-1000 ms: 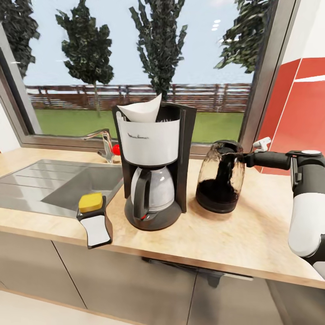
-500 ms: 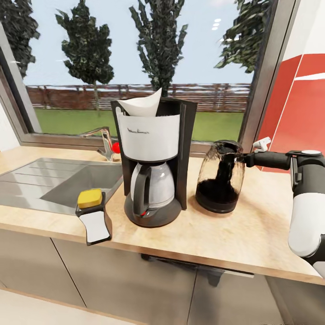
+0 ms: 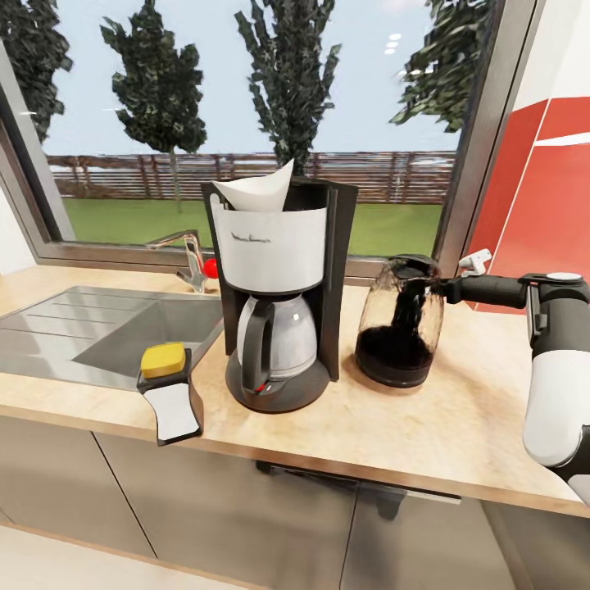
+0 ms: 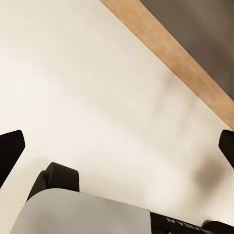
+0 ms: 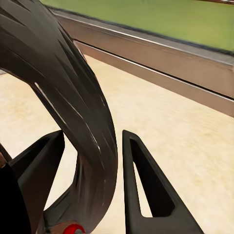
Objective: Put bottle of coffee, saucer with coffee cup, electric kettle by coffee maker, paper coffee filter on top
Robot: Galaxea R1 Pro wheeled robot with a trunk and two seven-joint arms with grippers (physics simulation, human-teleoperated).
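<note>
Now the right gripper [image 5: 92, 161] has its fingers around the handle of the dark-bottomed clear glass coffee bottle [image 3: 400, 332], steadying it upright on the light wooden countertop [image 3: 459, 426], just right of the black-and-white coffee maker [image 3: 279, 295]. White paper filter [image 3: 258, 192] sits on top; the left gripper [image 4: 117, 146] hangs spread wide over pale floor.

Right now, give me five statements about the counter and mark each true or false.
1. A paper filter sits on top of the coffee maker. True.
2. The right gripper has its fingers either side of the electric kettle's handle. True.
3. The kettle lies in the sink. False: it stands on the countertop, right of the coffee maker.
4. The kettle touches the coffee maker. False: a gap separates them.
5. A yellow sponge rests by the sink. True.
</note>
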